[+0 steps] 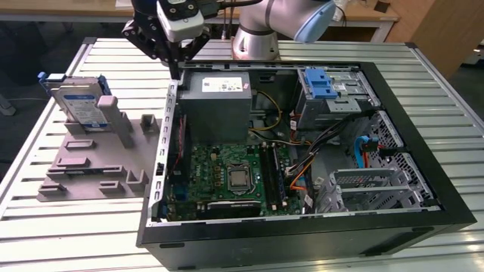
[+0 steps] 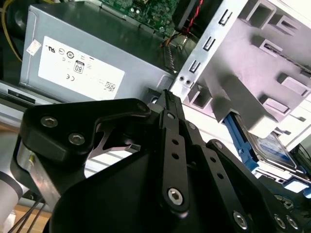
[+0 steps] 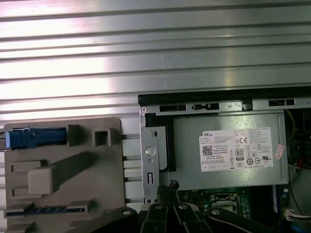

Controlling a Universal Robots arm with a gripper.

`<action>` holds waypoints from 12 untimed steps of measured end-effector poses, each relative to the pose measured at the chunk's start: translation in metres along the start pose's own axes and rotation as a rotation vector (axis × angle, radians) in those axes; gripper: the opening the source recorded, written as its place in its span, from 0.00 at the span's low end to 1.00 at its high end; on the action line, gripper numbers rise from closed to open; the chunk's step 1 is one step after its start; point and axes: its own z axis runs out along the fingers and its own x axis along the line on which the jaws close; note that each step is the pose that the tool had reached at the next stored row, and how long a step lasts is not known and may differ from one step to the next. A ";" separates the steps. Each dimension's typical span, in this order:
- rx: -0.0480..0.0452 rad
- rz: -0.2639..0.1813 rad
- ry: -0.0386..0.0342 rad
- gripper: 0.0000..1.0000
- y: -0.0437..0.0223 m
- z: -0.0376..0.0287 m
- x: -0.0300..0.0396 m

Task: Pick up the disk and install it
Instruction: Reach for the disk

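Gripper: the gripper (image 1: 175, 69) hangs over the computer case's (image 1: 318, 226) side wall, at the corner by the grey power supply box (image 1: 219, 110). Its fingers are pressed together to a point, with nothing between them.
Disk: the disk (image 1: 78, 105) stands on edge in a grey holder (image 1: 90, 164) outside the case, beside that same wall and well apart from the gripper.
Contact: none; the disk sits untouched in its slot.
Handling: I'd judge it stiff and dense for its size, with smooth metal faces that could slip, and easily hurt by a knock.
Where to hold: its upper part rises clear of the holder, so a pinch across the two flat faces near the top looks soundest to me.
Caution: the blue rails look like thin plastic, likely to flex if squeezed.
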 end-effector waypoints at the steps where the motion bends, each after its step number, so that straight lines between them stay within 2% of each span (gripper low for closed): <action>1: -0.0001 0.000 -0.0001 0.11 -0.0001 0.0001 0.0012; 12: 0.0000 0.000 0.0000 0.11 -0.0003 0.0001 0.0041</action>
